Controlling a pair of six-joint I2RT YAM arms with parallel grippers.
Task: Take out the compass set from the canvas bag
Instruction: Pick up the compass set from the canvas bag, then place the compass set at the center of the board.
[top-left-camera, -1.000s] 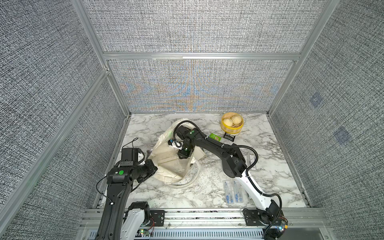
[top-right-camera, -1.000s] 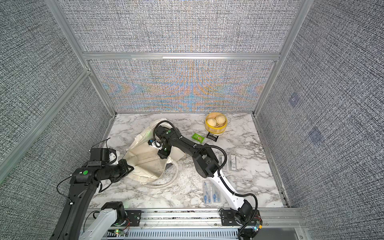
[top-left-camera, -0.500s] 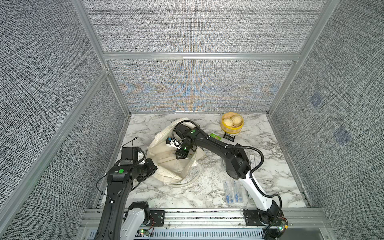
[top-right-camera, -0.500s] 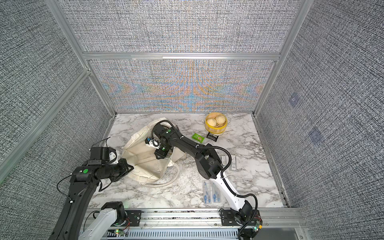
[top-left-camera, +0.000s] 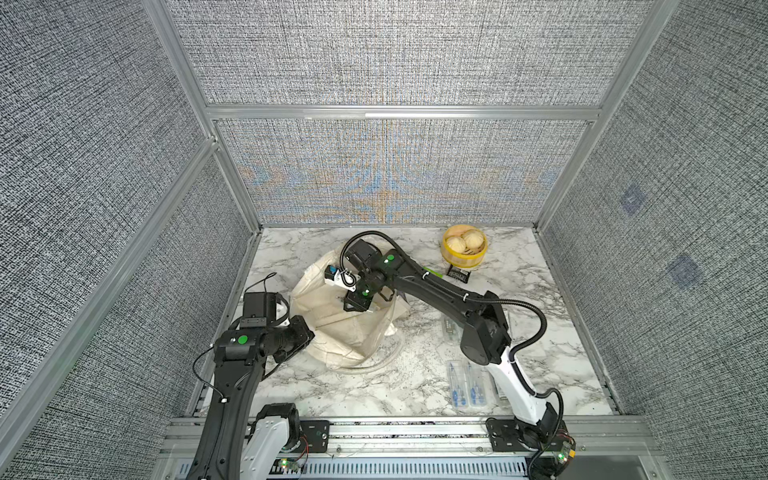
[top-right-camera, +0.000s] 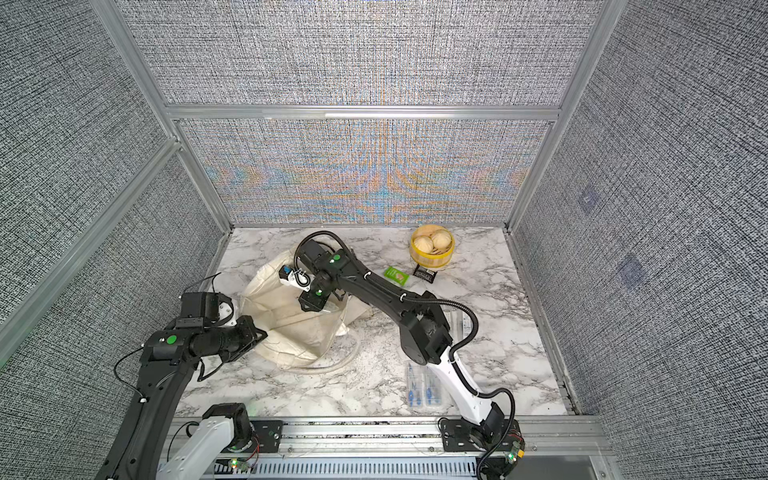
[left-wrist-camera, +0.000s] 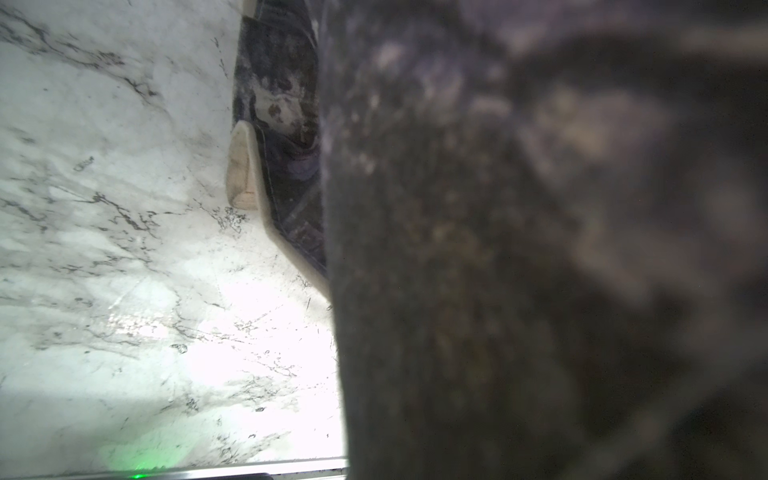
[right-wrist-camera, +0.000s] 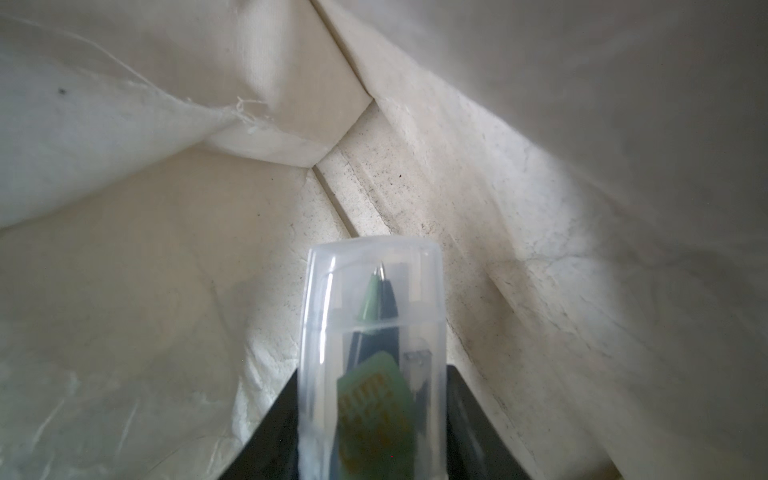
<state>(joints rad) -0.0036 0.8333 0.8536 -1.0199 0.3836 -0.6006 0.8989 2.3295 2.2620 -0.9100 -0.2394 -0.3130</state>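
Right wrist view showed the right gripper deep inside the bag, its jaws clamped on the compass set, a clear plastic case. The case's long axis ran straight out from the jaws, its rounded end pointing toward the bag's inner corner seam. The left gripper was pinched shut on the bag's edge, I'd guess to steady the floppy canvas for the pull-out.
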